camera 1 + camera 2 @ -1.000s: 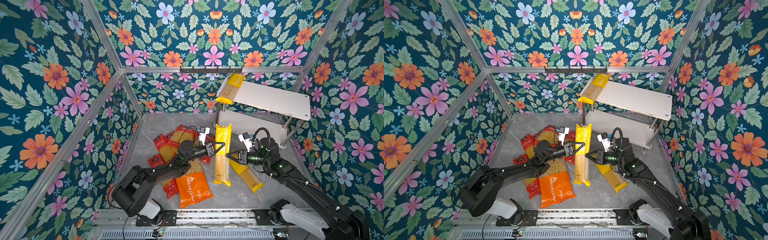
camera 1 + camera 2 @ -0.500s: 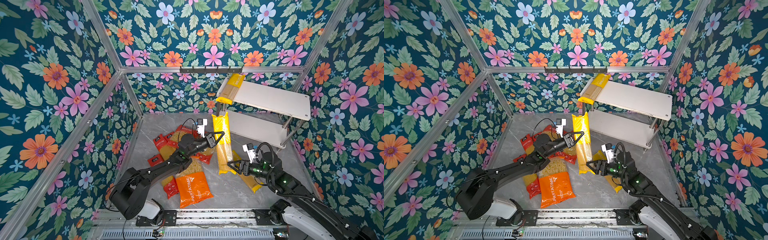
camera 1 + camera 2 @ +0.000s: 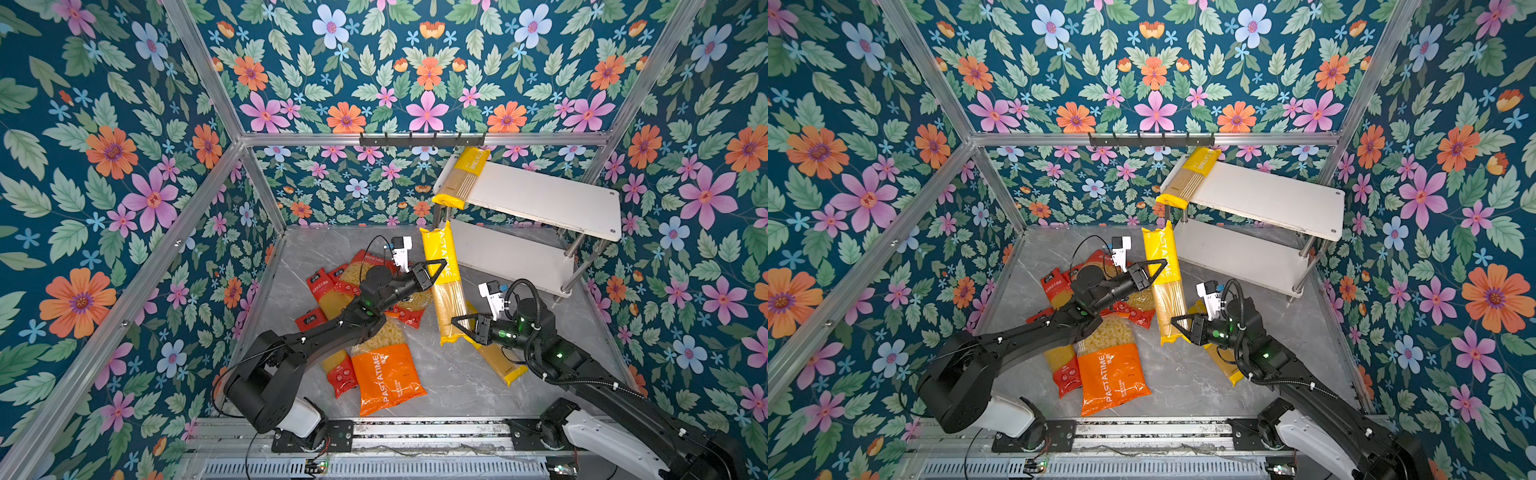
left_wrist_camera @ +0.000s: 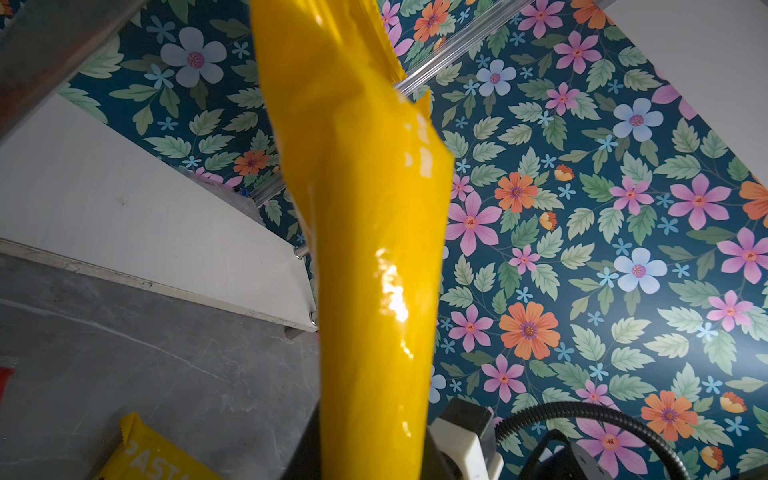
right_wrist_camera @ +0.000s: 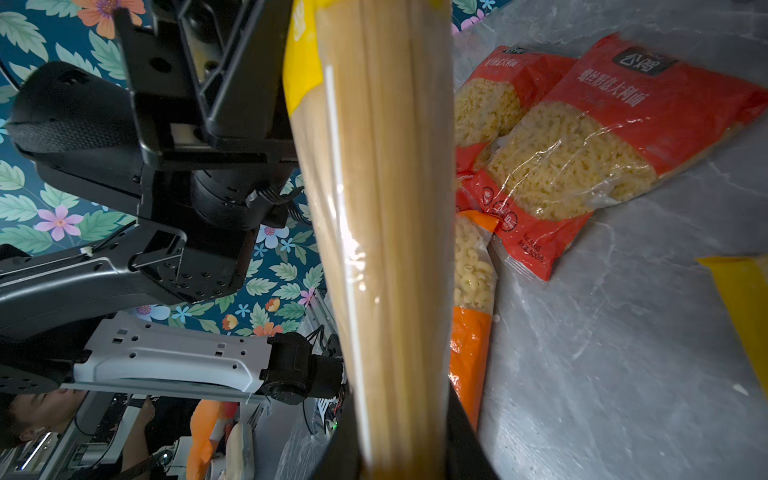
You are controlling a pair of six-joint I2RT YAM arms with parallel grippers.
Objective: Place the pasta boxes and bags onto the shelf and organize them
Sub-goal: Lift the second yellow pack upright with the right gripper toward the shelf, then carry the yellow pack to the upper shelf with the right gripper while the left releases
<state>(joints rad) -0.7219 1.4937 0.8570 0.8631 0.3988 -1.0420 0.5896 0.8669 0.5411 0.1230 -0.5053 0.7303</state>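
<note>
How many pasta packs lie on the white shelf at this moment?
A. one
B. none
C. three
A: a single yellow spaghetti pack lies across the left end of the upper board of the shelf; the upright yellow pack stands in front of it, not on it.

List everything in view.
table: 1, grey, cell floor
shelf: 1, white, back right
hook rail: 1, black, back wall
held spaghetti pack: 1, yellow, before shelf
shelved spaghetti pack: 1, yellow, shelf top, left end
loose spaghetti pack: 1, yellow, under right arm
red spaghetti packs: at least 2, red, partly under left arm
red macaroni bags: 2, red, beside them
orange macaroni bag: 1, orange, table front
left gripper: 1, black, shut on held pack
right gripper: 1, black, shut on same pack
</note>
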